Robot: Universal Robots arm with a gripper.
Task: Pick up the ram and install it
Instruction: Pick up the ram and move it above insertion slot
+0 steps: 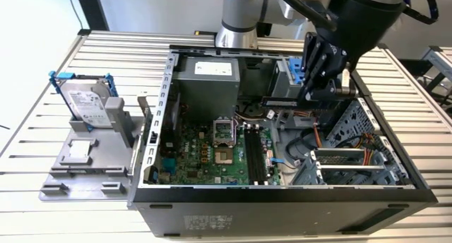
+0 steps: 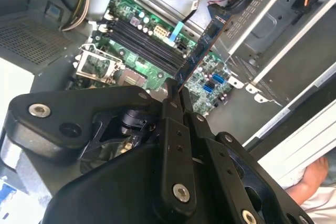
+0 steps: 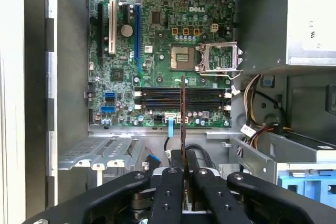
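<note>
My gripper hangs above the open computer case, shut on the ram, a thin dark stick that juts out level toward the exterior view's left. In the second wrist view the ram reaches out from the fingertips of the gripper over the green motherboard. In the first wrist view the ram shows edge-on, crossing the long black memory slots at a right angle, above them and apart. The gripper clamps its middle.
A grey fixture on the exterior view's left holds a silver hard drive in a blue-handled frame and a small square chip. Inside the case are the power supply, open CPU socket, cables and drive cage. A person's hand is beside the case.
</note>
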